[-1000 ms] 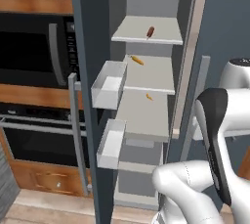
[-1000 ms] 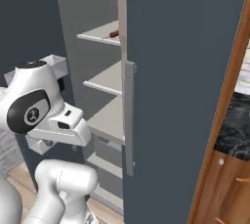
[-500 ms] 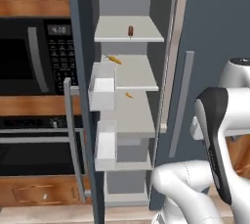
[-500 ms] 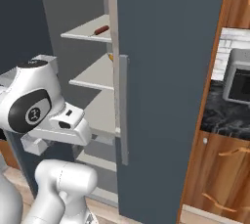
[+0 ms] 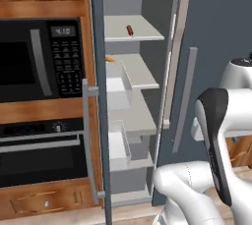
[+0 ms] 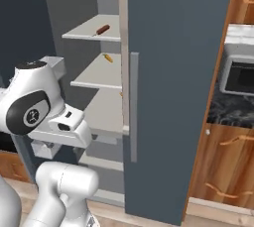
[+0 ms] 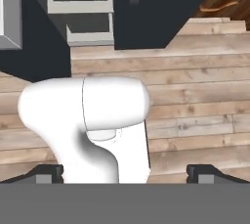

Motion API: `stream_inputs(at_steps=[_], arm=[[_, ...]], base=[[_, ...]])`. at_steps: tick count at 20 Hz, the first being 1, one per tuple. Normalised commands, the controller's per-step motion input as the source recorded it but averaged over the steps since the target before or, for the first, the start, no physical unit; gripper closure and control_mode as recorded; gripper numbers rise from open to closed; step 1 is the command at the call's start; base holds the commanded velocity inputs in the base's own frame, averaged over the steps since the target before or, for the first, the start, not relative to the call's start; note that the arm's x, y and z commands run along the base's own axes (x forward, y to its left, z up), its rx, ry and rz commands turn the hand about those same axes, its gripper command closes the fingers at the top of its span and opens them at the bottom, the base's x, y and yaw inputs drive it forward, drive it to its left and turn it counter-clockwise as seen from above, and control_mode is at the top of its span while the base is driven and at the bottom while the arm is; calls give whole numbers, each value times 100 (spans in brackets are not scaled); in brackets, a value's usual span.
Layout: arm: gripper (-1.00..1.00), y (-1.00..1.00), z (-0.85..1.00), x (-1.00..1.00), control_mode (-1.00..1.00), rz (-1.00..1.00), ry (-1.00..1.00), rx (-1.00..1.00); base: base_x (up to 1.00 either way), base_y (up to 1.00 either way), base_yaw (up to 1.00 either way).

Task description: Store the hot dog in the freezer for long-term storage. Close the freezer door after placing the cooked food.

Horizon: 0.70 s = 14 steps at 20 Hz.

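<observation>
The hot dog is a small dark reddish stick lying on the upper pale shelf of the freezer. That narrow compartment stands open. I see the freezer door almost edge-on at the left, with its long grey handle and grey bins on its inside. My gripper points down at the wooden floor, far below the shelf. Its fingertips stand wide apart, open and empty.
A black microwave and an oven sit left of the freezer door. The shut twin door with its bar handle stands to the right. Small orange bits lie on the middle shelf. Wooden cabinets lie further right.
The whole picture has shifted in both base views, so the base has driven. The arm keeps its pose, the gripper stays open, and the hot dog stays on its shelf.
</observation>
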Motion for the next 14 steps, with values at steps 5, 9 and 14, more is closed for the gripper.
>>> stream_inputs(at_steps=[5,9,14], arm=[[-100,0,0,0,100,0,0,0],[-100,0,0,0,100,0,0,0],[-100,0,0,0,100,0,0,0]], base=[[-35,31,-16],[-31,34,-5],[-35,37,-3]])
